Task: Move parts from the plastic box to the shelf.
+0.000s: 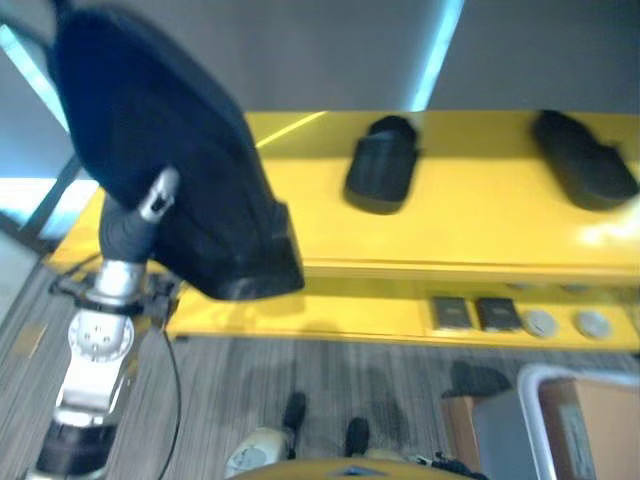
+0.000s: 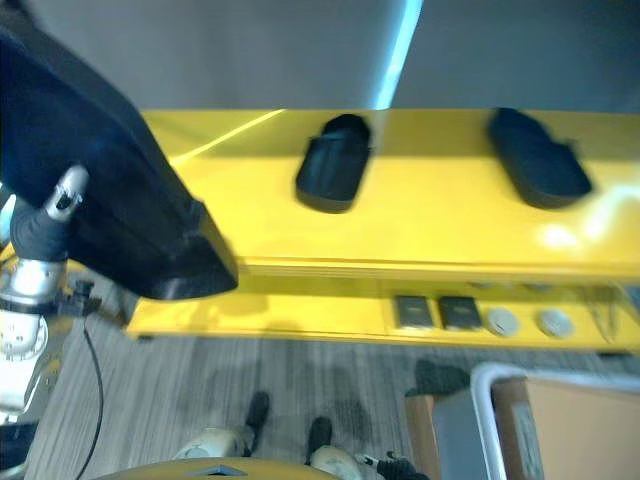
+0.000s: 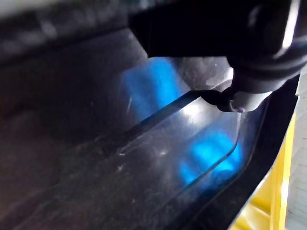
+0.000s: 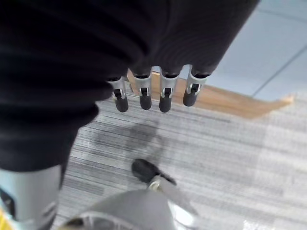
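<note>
Grey striped carpet (image 1: 250, 380) runs up to a low yellow shelf (image 1: 480, 230), whose broad top tier carries two black moulded parts: one near the middle (image 1: 381, 166), another further right (image 1: 585, 160), lying well apart, likely so each gets its own spot. On the lower tier sit two small dark blocks (image 1: 474, 313) and two round grey discs (image 1: 566, 323). At the lower right corner stands the pale plastic box (image 1: 540, 395) with a brown cardboard piece (image 1: 600, 420) inside.

The left hand (image 3: 261, 52) carries a large black part (image 1: 160, 140) raised over the shelf's left end, presumably to set it beside the others; how its fingers grip I cannot tell, as the part hides them. The right hand (image 4: 153, 93) hangs over the carpet, fingers straight and relaxed, holding nothing.
</note>
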You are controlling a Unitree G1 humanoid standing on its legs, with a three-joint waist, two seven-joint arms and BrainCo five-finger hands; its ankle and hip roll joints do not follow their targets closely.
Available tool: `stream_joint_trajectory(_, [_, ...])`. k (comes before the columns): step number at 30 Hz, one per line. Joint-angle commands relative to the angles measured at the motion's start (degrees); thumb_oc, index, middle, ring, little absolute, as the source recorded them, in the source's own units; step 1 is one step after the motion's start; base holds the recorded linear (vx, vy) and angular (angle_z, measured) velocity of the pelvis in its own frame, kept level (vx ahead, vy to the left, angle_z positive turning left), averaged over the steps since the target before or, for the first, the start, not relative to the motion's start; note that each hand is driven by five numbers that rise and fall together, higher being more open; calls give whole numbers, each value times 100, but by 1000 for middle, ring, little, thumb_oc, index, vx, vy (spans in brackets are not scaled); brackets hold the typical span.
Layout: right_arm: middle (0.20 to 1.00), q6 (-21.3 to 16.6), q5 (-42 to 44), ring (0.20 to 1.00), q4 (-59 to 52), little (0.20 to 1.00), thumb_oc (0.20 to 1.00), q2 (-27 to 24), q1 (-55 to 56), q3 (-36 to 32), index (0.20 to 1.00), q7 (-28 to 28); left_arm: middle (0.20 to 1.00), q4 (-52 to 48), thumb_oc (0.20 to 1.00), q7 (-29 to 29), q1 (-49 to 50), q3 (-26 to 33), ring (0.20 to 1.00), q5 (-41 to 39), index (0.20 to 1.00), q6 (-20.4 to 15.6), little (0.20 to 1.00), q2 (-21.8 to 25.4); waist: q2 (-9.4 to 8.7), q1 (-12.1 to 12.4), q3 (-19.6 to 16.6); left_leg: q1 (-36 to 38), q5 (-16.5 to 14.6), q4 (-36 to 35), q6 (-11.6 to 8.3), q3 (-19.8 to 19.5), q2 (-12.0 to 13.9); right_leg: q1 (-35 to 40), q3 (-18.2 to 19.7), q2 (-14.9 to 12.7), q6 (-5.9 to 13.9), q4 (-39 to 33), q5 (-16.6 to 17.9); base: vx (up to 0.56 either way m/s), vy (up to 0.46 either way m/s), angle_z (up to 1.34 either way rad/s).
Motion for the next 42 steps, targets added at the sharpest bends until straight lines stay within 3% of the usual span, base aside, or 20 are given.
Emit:
stream_joint_trajectory(1, [1000, -1, -45, 1000, 195, 1000, 1000, 128, -243, -190, 1000, -42, 200, -172, 200, -36, -271, 256, 200, -241, 200, -326, 200, 66, -1, -88, -106, 394, 494, -74, -179, 362, 736, 353, -95, -282, 489, -107, -94, 59, 36, 44])
stream_joint_trajectory(5, [1000, -55, 256, 1000, 37, 1000, 1000, 156, -176, -281, 1000, -116, 200, -20, 200, 125, -97, 344, 200, -70, 200, -287, 200, 352, 3, 23, -146, 277, 856, -142, -443, 184, 1354, 526, -197, -319, 477, -134, -189, 86, 107, 36])
stream_joint_trajectory(9, [1000, -59, 544, 1000, 10, 1000, 1000, 160, -184, -360, 1000, -79, 200, 123, 200, 249, -61, 457, 200, -61, 200, -307, 200, 406, 35, 66, -121, 224, 900, -170, -554, -22, 1552, 614, -215, -507, 593, -147, -168, 79, 265, 16])
stream_joint_trajectory(12, [1000, -178, 1784, 1000, -74, 1000, 1000, 214, -227, -1209, 1000, -113, 200, 237, 200, 287, 143, 624, 200, -90, 200, -276, 200, 308, 73, -37, -198, 311, 391, 154, -442, -71, 1244, 634, 18, -965, 813, -147, 121, 128, 541, 2])
stream_joint_trajectory(15, [1000, -202, 1815, 1000, -82, 1000, 1000, 246, -209, -1392, 1000, -180, 200, 269, 200, 216, 140, 562, 200, 26, 200, -257, 200, 425, 0, -113, -277, 361, 169, 209, -274, 65, 955, 609, 58, -1315, 967, -113, 467, 114, 384, -15])
stream_joint_trajectory(17, [1000, -193, 1585, 1000, -191, 1000, 1000, 268, -262, -1391, 1000, -253, 200, 308, 200, 212, -15, 476, 200, 234, 200, -246, 200, 719, -36, -211, -245, 488, -112, 275, 41, 248, 493, 230, 201, -1770, 1007, 521, 962, 84, 575, -23])
stream_joint_trajectory(19, [1000, -180, 1494, 1000, -232, 1000, 1000, 290, -250, -1368, 1000, -258, 200, 294, 200, 240, 13, 510, 200, 382, 200, -237, 200, 823, -50, -166, -212, 570, -151, 234, 142, 412, 405, 25, 95, -1916, 1063, 753, 1095, 50, 439, -46])
stream_joint_trajectory(20, [1000, -159, 1298, 1000, -224, 1000, 1000, 368, -199, -1249, 1000, -238, 200, 231, 200, 240, -5, 542, 200, 589, 200, -156, 200, 932, 50, -217, -100, 760, -192, 145, 250, 489, 380, -244, 147, -1793, 985, 1329, 937, 33, 258, -68])
stream_joint_trajectory(21, [1000, -159, 1298, 1000, -224, 1000, 1000, 368, -200, -1247, 1000, -239, 200, 229, 200, 239, -4, 546, 200, 589, 200, -154, 200, 931, 48, -201, -95, 774, -190, 132, 247, 508, 383, -272, 178, -1796, 981, 1371, 913, 64, 364, -79])
stream_joint_trajectory(22, [1000, -178, 1326, 1000, -212, 1000, 1000, 415, -177, -1204, 1000, -235, 200, 274, 200, 170, -51, 452, 200, 479, 200, -180, 200, 880, 66, -323, -43, 853, -130, 80, 288, 515, 374, -506, 485, -1421, 898, 1657, 713, 114, 278, -80])
stream_joint_trajectory(23, [1000, -200, 1455, 1000, -184, 1000, 1000, 475, -69, -1131, 1000, -97, 200, 338, 200, 76, -86, 309, 200, 446, 200, -151, 200, 781, 106, -493, 19, 1055, -151, -27, 350, 526, 349, -888, 810, -788, 756, 1787, 259, 135, 314, -60])
stream_joint_trajectory(24, [1000, -206, 1454, 1000, -167, 1000, 1000, 488, -43, -1108, 1000, -97, 200, 362, 200, 91, -88, 285, 200, 483, 200, -136, 200, 751, 79, -506, 18, 1081, -151, -48, 349, 598, 314, -963, 690, -711, 712, 1584, 230, 143, 211, -47])
stream_joint_trajectory(26, [1000, -184, 1408, 1000, 11, 1000, 1000, 512, 75, -1144, 1000, -114, 200, 435, 200, 126, -69, 241, 200, 717, 200, -61, 200, 741, 31, -540, 19, 1242, -221, -125, 311, 738, 338, -849, 352, -605, 708, 938, 285, 107, 3, -24])
stream_joint_trajectory(30, [1000, -105, 1409, 1000, 366, 1000, 1000, 555, 218, -1143, 1000, -59, 200, 496, 200, 53, 106, 237, 200, 606, 200, -74, 200, 712, -144, -558, -177, 1301, -231, -174, 250, 703, 373, -456, 789, -326, 738, 262, 372, 128, -103, -6])
stream_joint_trajectory(34, [1000, -60, 1377, 1000, 463, 1000, 1000, 494, 224, -1215, 1000, -111, 200, 600, 200, -14, 401, 373, 200, 369, 200, -16, 200, 502, -174, -463, -339, 1296, -269, -48, 168, 695, 442, -253, 704, -287, 669, 96, 334, 150, -139, 3])
stream_joint_trajectory(35, [1000, -89, 1362, 1000, 387, 1000, 1000, 405, 171, -1206, 1000, -144, 200, 647, 200, -47, 474, 400, 200, 309, 200, 10, 200, 472, -180, -452, -287, 1122, -416, 635, 98, 656, 455, -101, 697, -276, 587, 39, 272, 72, -162, 1])
stream_joint_trajectory(37, [1000, -129, 1324, 1000, 214, 1000, 1000, 287, 85, -1103, 1000, -124, 200, 752, 200, -127, 387, 334, 200, -13, 200, 28, 200, 369, -189, -431, -89, 514, -311, 1818, -145, 497, 536, 90, 592, -269, 408, -23, 181, 21, -152, 4])
stream_joint_trajectory(38, [1000, -129, 1323, 1000, 214, 1000, 1000, 287, 83, -1104, 1000, -124, 200, 754, 200, -128, 385, 334, 200, -13, 200, 27, 200, 370, -187, -441, -98, 492, -313, 1831, -145, 486, 536, 80, 582, -270, 408, -24, 182, -51, -69, 11])
stream_joint_trajectory(40, [1000, -186, 1265, 1000, -35, 1000, 1000, 170, -64, -943, 1000, -154, 200, 941, 200, -102, 201, 153, 200, -19, 200, 44, 200, 362, -190, -327, 115, 92, -111, 2292, -324, -68, 370, 153, 598, -236, 308, -33, 130, -31, -42, 23])
stream_joint_trajectory(42, [1000, -226, 1299, 1000, -240, 1000, 1000, 110, -191, -901, 1000, -242, 200, 1014, 200, -19, 62, 12, 200, 75, 200, 81, 200, 446, -150, -369, -7, 202, -107, 1056, -226, -233, 601, 106, 658, -256, 450, -67, 108, 121, 64, 6])
